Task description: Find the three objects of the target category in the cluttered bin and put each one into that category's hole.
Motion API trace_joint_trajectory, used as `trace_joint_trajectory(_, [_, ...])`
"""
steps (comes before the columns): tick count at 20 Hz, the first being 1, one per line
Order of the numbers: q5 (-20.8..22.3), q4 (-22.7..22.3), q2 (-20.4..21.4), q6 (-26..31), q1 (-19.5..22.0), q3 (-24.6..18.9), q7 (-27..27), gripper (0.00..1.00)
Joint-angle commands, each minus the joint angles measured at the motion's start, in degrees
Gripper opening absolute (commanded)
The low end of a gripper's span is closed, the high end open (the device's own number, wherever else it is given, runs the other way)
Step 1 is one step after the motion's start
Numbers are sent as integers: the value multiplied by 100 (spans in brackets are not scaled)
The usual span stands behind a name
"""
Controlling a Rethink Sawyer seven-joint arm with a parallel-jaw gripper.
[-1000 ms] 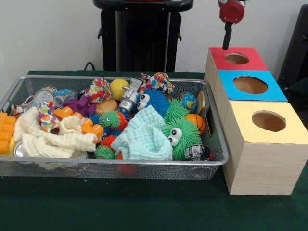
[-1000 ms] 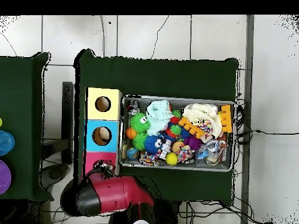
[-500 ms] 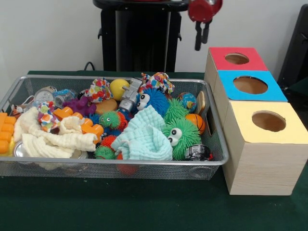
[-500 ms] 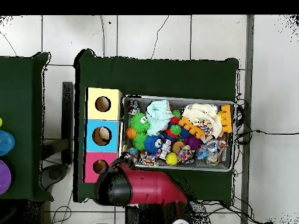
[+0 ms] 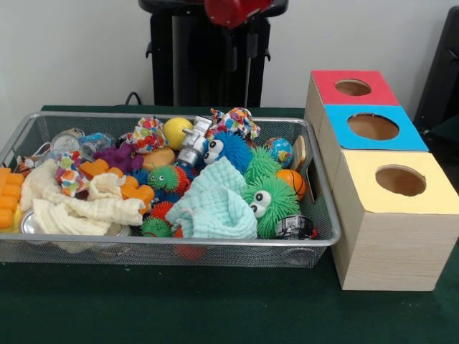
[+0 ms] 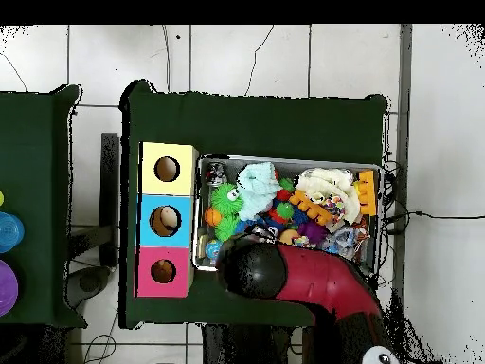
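The gripper [image 5: 242, 51] hangs at the top centre of the front view, dark against the black pedestal behind it, so whether it is spread or closed cannot be made out; nothing is seen in it. Above it the red wrist [image 5: 231, 10] is cut by the top edge. In the overhead view the arm [image 6: 313, 282] lies across the lower edge of the wire bin [image 6: 284, 159], its round dark head over the bin's lower left corner, hiding the gripper.

Below the gripper in the front view, the bin [image 5: 165, 242] fills the left and centre of the frame, crowded with toys. These include a yellow ball [image 5: 176, 130], a grey robot toy [image 5: 192, 143], a blue furry toy [image 5: 229, 149], a green furry toy [image 5: 270, 202], a light blue cloth [image 5: 214, 202], a cream cloth [image 5: 86, 209] and an orange ball [image 5: 290, 182].

Just right of the bin stand three boxes in a row, each with a round hole on top: the red box [image 5: 380, 92] farthest up, the blue box [image 5: 409, 136] in the middle, the yellow box [image 5: 427, 201] lowest.
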State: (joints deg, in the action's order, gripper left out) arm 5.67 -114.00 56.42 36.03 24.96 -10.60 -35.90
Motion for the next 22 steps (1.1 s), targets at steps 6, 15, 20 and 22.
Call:
trace_joint_trajectory(6, [1244, 1874, -657, 1458, 886, -1444, 2007, 100])
trace_joint_trajectory(15, [2020, 2736, -1033, 2222, 1541, -2119, 3024, 100])
trace_joint_trajectory(20, [2150, 3157, -1280, 2606, 1893, -2389, 3459, 100])
trace_joint_trajectory(22, [2283, 3255, -1338, 2714, 2005, -2501, 3793, 100])
